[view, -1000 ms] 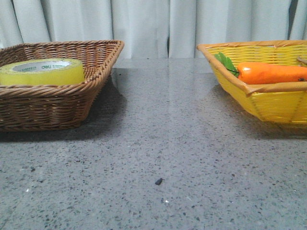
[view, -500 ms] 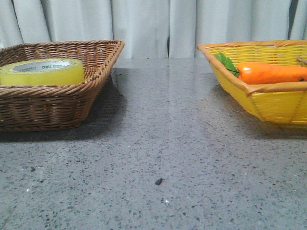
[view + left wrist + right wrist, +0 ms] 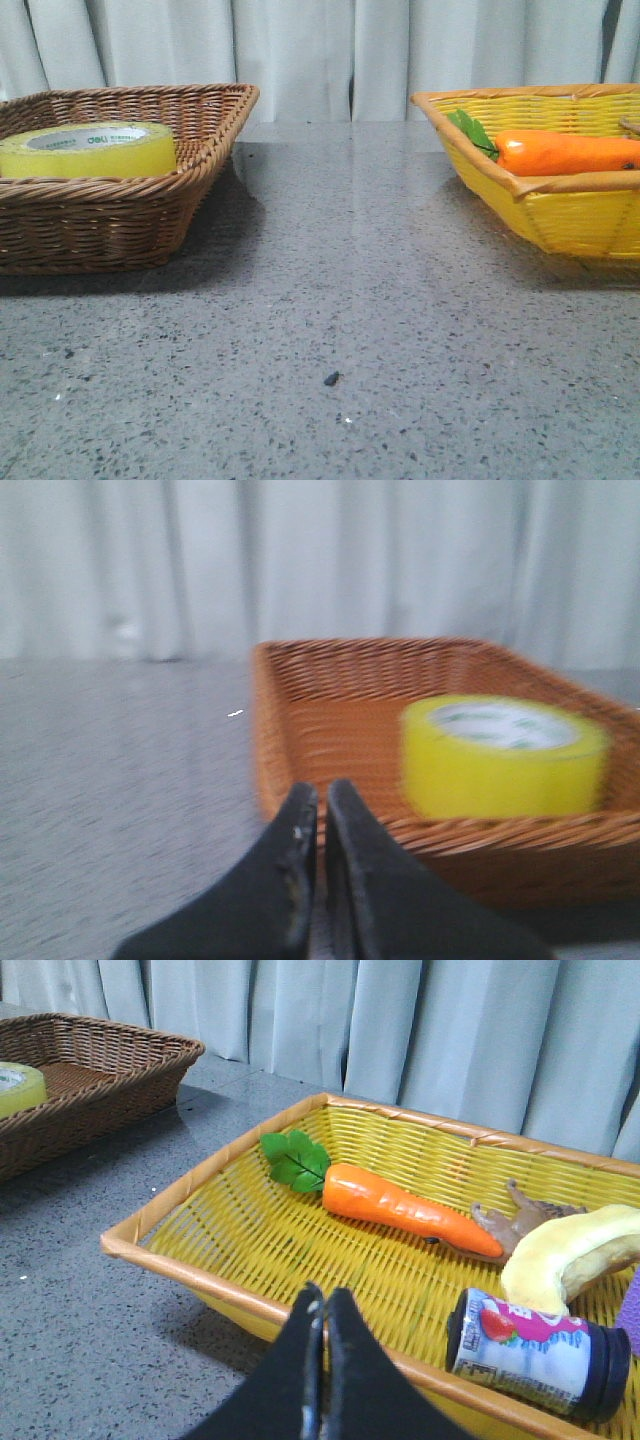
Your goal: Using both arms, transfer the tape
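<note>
Front view: the tape (image 3: 88, 150) is seen lying flat inside the brown wicker basket (image 3: 120, 215) at the left of the grey surface (image 3: 340, 330); a carrot (image 3: 565, 152) is held in the yellow basket (image 3: 560, 215) at the right.

Left wrist view, blurred: the left claw (image 3: 321, 815) appears pressed together, empty, just outside the brown basket's rim.

Right wrist view: the right claw (image 3: 322, 1318) is pressed together, empty, before the yellow basket, where a banana (image 3: 570, 1250) and a small jar (image 3: 535, 1352) are also lodged.
</note>
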Available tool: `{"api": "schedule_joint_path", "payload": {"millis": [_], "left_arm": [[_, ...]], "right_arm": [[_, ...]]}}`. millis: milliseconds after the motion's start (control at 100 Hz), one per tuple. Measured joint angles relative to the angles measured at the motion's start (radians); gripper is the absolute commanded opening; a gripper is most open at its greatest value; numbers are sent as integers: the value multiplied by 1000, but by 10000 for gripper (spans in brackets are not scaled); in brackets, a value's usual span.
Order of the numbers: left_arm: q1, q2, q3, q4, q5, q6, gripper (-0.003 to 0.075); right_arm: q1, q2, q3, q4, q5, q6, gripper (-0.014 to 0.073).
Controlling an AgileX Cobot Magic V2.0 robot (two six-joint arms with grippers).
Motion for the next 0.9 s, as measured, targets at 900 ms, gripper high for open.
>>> {"api": "schedule_joint_path", "payload": {"millis": [900], "left_arm": [[148,0,0,92,262,-71,-21]], "right_arm": [[0,0,0,0,-3,1,-74]]}}
